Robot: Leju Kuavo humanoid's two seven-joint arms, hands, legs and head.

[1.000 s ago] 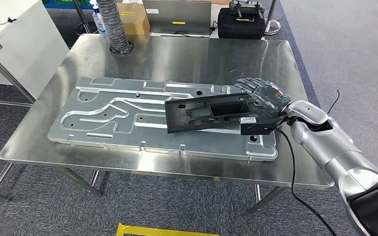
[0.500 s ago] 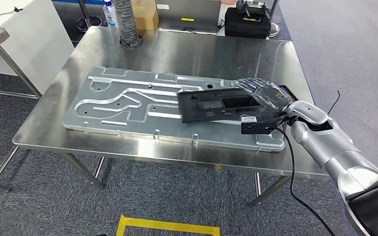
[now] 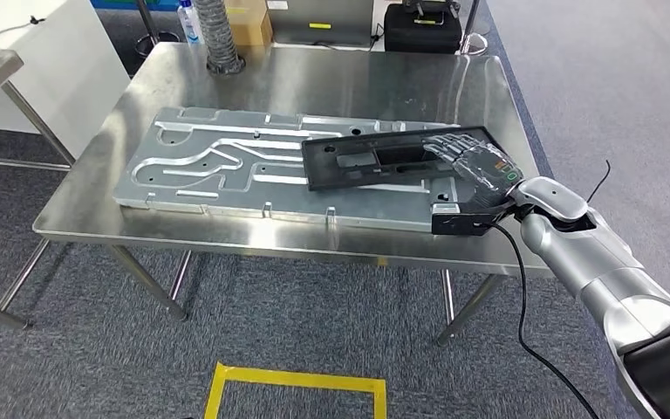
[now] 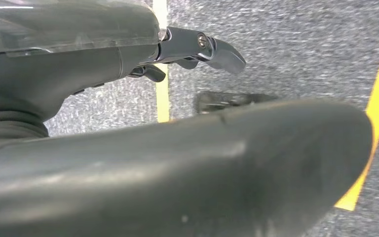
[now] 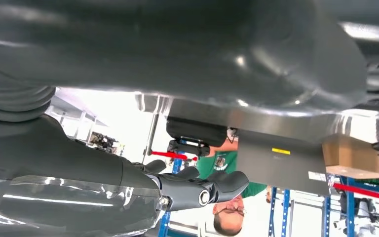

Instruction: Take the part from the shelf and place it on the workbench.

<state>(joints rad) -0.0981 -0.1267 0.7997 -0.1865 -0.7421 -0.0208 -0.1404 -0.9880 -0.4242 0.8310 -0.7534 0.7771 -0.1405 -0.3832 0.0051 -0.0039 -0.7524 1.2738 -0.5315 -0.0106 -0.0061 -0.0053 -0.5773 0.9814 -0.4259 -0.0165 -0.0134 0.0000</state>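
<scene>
Right hand [image 3: 475, 168] open over the right end of the black part [image 3: 375, 160], fingers laid over its top face and thumb hidden, above the table's right edge. Part stretched leftward from the hand, long axis roughly along the table's length, free end tipped a little toward the front, over the right portion of the big grooved metal plate [image 3: 218, 166] lying along the table's [image 3: 358, 83] middle. Cannot tell whether the free end touches the plate or floats just above it. Looks like the put-down stage, with withdrawing the hand yet to come. Key relation: part reaches under and past the fingers to the right, running lengthwise along the plate, and the hand's way out is back toward the right edge. Left hand [image 4: 197, 49] hanging over grey carpet and yellow floor tape [image 4: 375, 108], fingers apart, holding nothing, far from the part.
</scene>
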